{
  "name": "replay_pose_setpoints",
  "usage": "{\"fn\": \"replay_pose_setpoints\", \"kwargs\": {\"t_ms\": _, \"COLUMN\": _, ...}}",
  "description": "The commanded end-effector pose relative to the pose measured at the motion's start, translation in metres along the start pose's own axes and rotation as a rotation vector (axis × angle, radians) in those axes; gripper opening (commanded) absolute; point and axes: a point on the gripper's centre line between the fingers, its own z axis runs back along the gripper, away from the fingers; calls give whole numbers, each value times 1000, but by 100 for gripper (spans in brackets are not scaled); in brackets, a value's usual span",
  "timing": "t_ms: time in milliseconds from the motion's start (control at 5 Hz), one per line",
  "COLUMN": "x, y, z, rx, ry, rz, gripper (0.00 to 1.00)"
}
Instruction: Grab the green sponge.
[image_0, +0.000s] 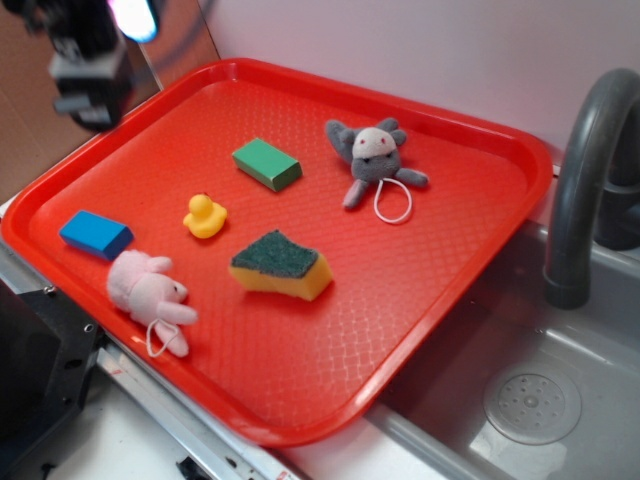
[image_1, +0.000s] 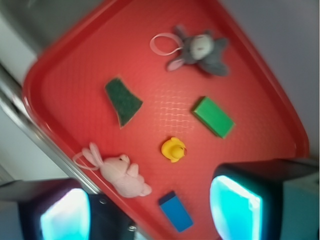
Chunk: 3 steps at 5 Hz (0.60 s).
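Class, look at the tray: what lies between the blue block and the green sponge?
The yellow duck sits roughly between the blue block and the green sponge; the wrist view shows it best. Otherwise only bare red tray.

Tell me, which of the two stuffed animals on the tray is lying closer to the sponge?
The pink plush bunny, near the red tray's front edge, lies closer to the green sponge. The grey plush animal, with its white loop, lies farther off toward the back wall.
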Motion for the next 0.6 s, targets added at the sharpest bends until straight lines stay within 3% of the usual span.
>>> {"fn": "replay_pose_setpoints", "kwargs": {"t_ms": 0, "x": 22, "y": -15, "z": -51, "rx": 39, "ry": 100, "rz": -318, "gripper": 100}}
{"fn": "replay_pose_setpoints", "kwargs": {"t_ms": 400, "x": 43, "y": -8, "z": -109, "rx": -38, "ry": 204, "rz": -391, "gripper": 100}}
